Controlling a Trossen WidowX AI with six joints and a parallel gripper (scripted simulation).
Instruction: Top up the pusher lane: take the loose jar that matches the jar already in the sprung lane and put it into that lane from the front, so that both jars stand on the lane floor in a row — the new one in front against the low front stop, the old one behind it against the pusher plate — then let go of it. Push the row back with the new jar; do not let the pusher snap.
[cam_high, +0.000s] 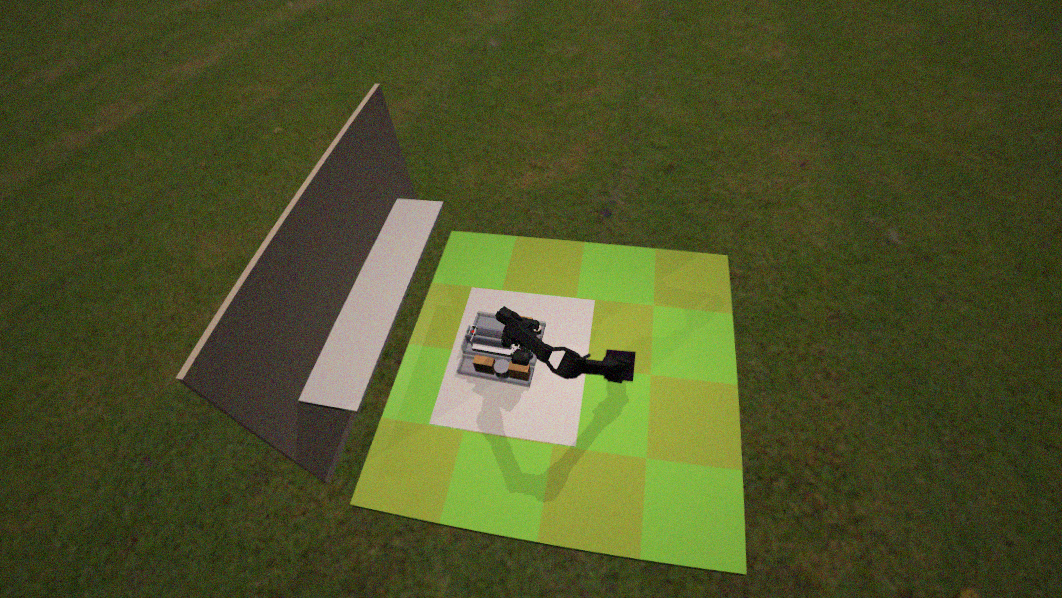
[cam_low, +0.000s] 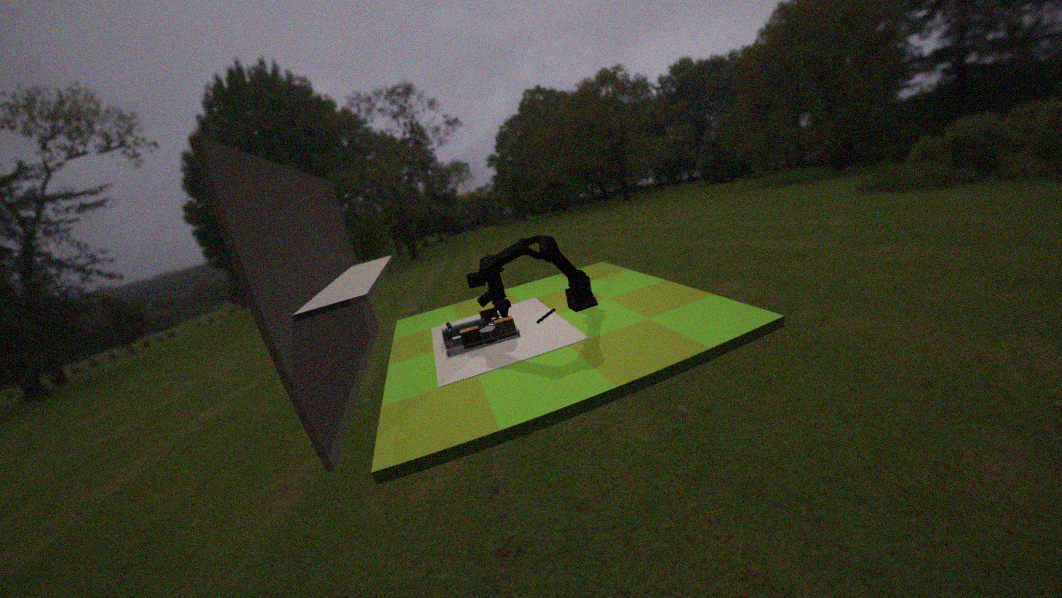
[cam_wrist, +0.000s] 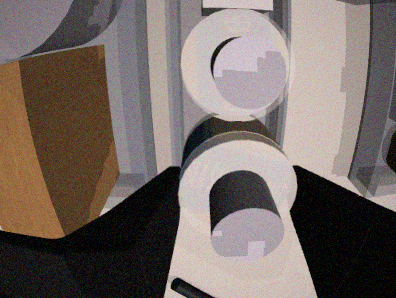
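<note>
In the wrist view my gripper is shut on a jar with a white shoulder ring, dark body and grey lid, held between the two black fingers. A second jar, with the same white ring and grey lid, stands just beyond it in the sprung lane. The two look touching or nearly so. A white piece shows behind the second jar. The held jar's bottom and the front stop are hidden. In the top view the arm covers the jars; in the exterior view the gripper is low at the lane unit's front.
An orange-brown block stands left of the held jar, in the neighbouring lane with another block and a grey round item. A black stick lies on the white mat. A tall dark panel with a white shelf stands beyond.
</note>
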